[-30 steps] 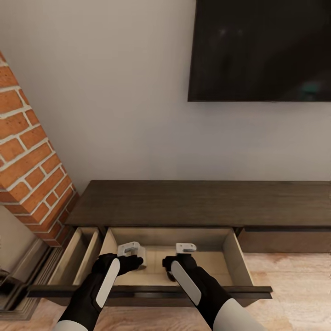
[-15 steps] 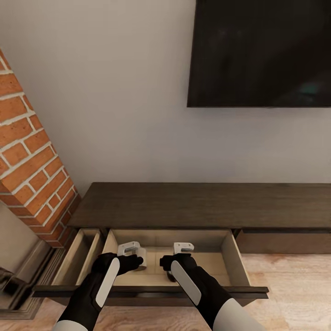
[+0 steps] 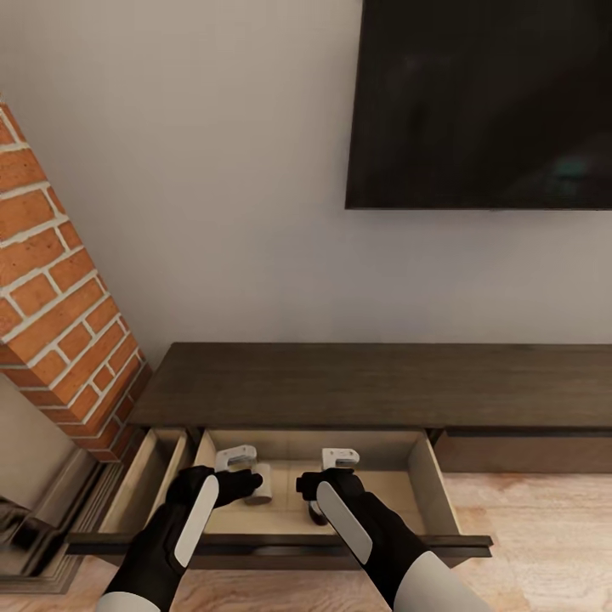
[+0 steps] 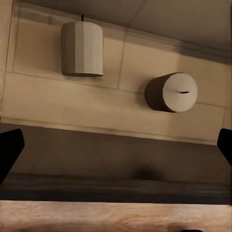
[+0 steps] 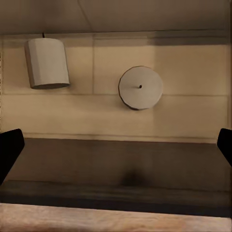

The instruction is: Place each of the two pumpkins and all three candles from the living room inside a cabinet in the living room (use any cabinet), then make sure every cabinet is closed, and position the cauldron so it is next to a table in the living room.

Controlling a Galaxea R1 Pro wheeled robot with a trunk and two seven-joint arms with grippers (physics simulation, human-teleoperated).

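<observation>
The left gripper [image 3: 242, 463] has its fingertips [image 4: 9, 150] spread wide and holds nothing. The right gripper [image 3: 338, 463] is just as wide open and empty. Both hover over the near part of the open drawer [image 3: 425, 484] of the cabinet [image 3: 382, 382].

Two candles lie on the drawer floor, apart from the fingers. One [image 4: 82, 48] seems to be on its side and the other [image 4: 171, 92] is seen end-on.

Over the last second the TV [image 3: 484, 102] and cabinet have slid lower in the head view, so the camera has moved rather than the things. The grippers have barely shifted.

I judge these candles delivered. This drawer and the small one [image 3: 140, 489] to its left must still be closed.
</observation>
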